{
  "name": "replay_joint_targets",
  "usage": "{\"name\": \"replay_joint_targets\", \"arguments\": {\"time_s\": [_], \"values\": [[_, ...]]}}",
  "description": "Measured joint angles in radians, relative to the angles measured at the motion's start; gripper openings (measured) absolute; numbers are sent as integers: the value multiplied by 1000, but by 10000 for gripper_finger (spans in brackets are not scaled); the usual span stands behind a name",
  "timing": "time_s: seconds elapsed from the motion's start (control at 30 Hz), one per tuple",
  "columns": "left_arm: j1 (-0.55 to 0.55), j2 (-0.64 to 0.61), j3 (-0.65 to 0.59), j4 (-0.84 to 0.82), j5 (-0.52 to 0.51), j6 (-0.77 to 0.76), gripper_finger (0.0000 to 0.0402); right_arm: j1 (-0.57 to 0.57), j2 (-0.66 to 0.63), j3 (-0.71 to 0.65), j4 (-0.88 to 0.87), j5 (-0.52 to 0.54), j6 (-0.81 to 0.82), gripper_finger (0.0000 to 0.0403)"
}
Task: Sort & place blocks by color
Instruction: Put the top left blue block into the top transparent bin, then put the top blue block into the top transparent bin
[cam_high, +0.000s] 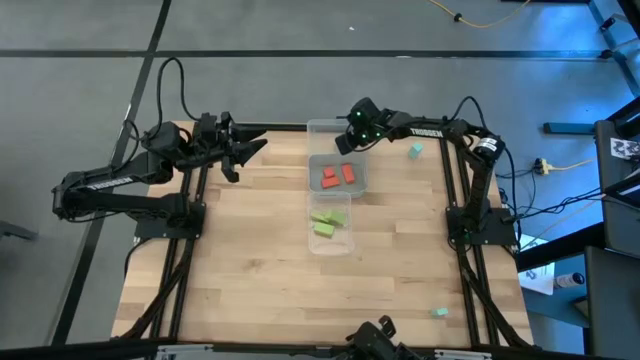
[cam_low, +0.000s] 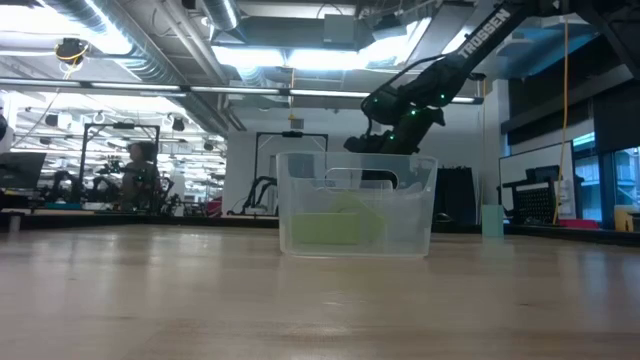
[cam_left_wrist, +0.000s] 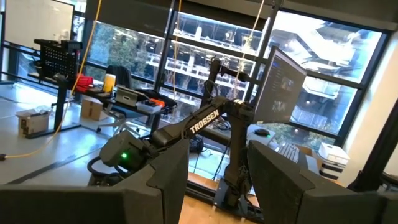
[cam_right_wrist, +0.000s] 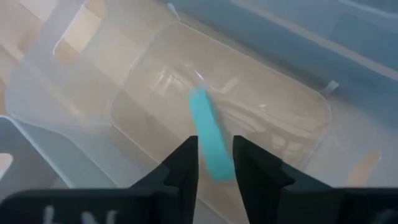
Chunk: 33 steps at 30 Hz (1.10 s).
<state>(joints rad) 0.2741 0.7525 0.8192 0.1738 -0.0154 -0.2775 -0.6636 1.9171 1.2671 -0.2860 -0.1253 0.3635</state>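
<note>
Now a slim teal bar (cam_right_wrist: 208, 140) is inside the clear tray (cam_right_wrist: 261, 93).

— What do the arms look like?
— Both are matte black, jointed, with black cables looping off them. The right arm (cam_high: 430, 128) carries white TROSSEN lettering and small green lights near its wrist.
— And the fingers (cam_right_wrist: 183, 163)?
— Dark, flat, squared-off.

Teal block (cam_right_wrist: 210, 144) lower end visible between end effector fingers, green blocks (cam_low: 335, 226) blurred behind tray wall
</note>
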Motion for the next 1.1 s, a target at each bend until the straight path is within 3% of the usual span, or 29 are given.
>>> {"name": "replay_joint_targets", "arguments": {"time_s": [0.33, 0.63, 0.77, 0.93, 1.1], "values": [[0, 0, 0, 0, 1, 0, 157, -2, -62, -2, 56, -32, -4, 109], [0, 0, 0, 0, 1, 0, 157, 6, -363, -9, -159, -65, -77, 182], [0, 0, 0, 0, 2, 0, 157, 66, -550, -115, -199, -91, -70, 218], [0, 0, 0, -1, 10, -1, 157, 175, -823, -394, -15, -102, 56, 232], [0, 0, 0, -6, 10, -1, 157, 290, -1055, -652, 419, -120, 193, 232]]}}
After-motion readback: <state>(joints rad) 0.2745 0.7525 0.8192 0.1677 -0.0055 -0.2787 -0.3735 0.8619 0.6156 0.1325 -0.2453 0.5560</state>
